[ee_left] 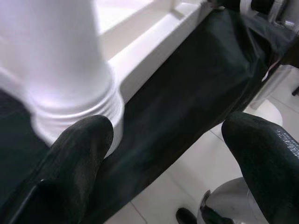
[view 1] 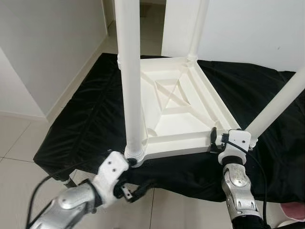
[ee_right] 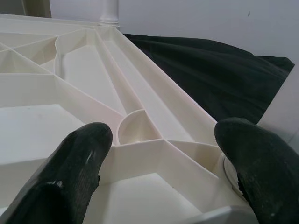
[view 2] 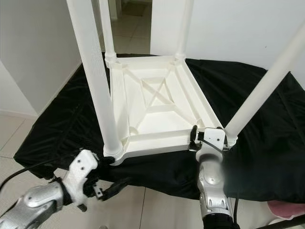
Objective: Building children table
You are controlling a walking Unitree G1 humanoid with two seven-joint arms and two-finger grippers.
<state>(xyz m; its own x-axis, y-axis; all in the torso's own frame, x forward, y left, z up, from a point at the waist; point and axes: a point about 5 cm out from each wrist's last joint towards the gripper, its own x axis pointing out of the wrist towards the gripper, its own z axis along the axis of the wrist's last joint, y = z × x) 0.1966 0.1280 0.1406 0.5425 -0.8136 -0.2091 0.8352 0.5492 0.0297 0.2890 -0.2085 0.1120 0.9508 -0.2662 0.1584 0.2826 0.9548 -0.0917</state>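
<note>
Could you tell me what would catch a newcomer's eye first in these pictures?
First, the white plastic table, lying upside down on a black cloth, its ribbed underside showing and its legs pointing up. Next, the two claws at its near edge: the left claw by the base of the near-left leg, the right claw at the near-right corner beside a tilted leg. Both are open.
</note>
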